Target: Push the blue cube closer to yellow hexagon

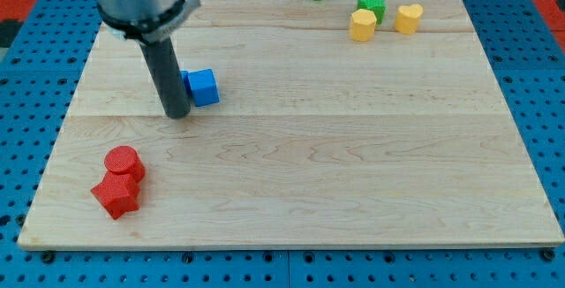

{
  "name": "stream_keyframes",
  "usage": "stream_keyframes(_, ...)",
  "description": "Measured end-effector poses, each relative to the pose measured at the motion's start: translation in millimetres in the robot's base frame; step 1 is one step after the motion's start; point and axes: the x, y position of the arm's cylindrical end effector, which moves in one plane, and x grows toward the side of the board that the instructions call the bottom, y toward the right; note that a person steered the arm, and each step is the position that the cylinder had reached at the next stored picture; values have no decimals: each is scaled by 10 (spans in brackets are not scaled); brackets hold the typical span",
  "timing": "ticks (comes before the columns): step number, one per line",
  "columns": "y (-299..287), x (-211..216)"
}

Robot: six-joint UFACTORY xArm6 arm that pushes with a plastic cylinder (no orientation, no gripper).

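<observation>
On the board's left part, my tip [177, 112] stands touching the left side of the blue cube [203, 87] — a rod only, nothing to open or close. This side seems chosen to push rightward and up, toward the yellow hexagon [362, 25] far at the top right. A green block [372, 5] and a yellow heart-like block [408, 18] crowd it; the red blocks [119, 182] lie aside.

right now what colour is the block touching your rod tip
Blue: the blue cube sits against my tip, on its right in the camera view.
</observation>
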Motion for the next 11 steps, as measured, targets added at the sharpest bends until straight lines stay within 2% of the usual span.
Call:
stream_keyframes(1, 68, -403)
stream_keyframes(2, 382, -452)
stream_keyframes(3, 341, -441)
stream_keyframes(4, 183, -86)
stream_keyframes(5, 774, -324)
stream_keyframes(6, 1226, -1016)
stream_keyframes(7, 1566, -867)
stream_keyframes(8, 1178, -565)
stream_keyframes(9, 1785, -615)
stream_keyframes(10, 2087, -1329)
stream_keyframes(11, 2336, -1289)
